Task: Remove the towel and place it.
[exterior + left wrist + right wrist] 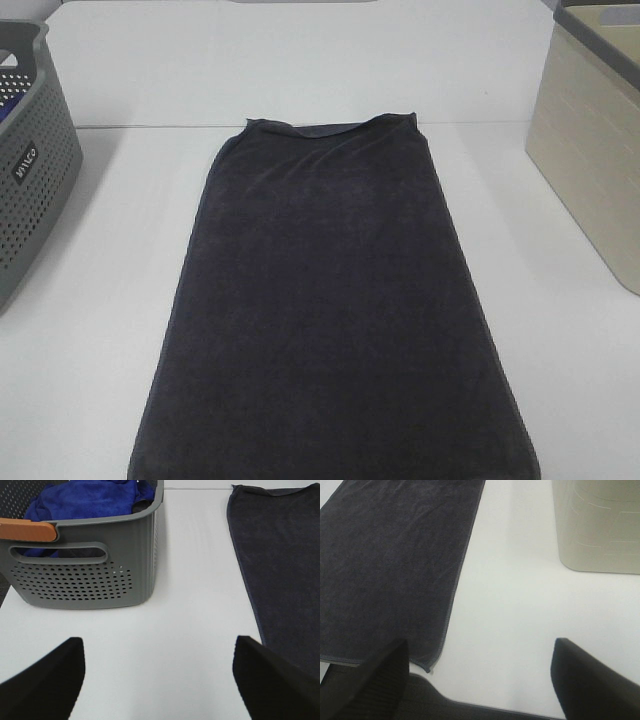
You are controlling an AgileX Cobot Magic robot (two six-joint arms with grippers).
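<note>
The dark charcoal-navy towel (330, 300) lies spread flat along the middle of the white table, its far hem slightly rumpled. It also shows in the left wrist view (285, 565) and in the right wrist view (390, 565), where its near corner hem lies at the table's front edge. My left gripper (157, 680) is open and empty above bare table between the grey basket and the towel. My right gripper (480, 680) is open and empty near the table's front edge, beside the towel's corner. Neither arm shows in the exterior high view.
A grey perforated basket (30, 170) stands at the left; it holds a blue cloth (85, 500) and has an orange handle (27, 530). A beige bin (595, 140) stands at the right, also in the right wrist view (597, 525).
</note>
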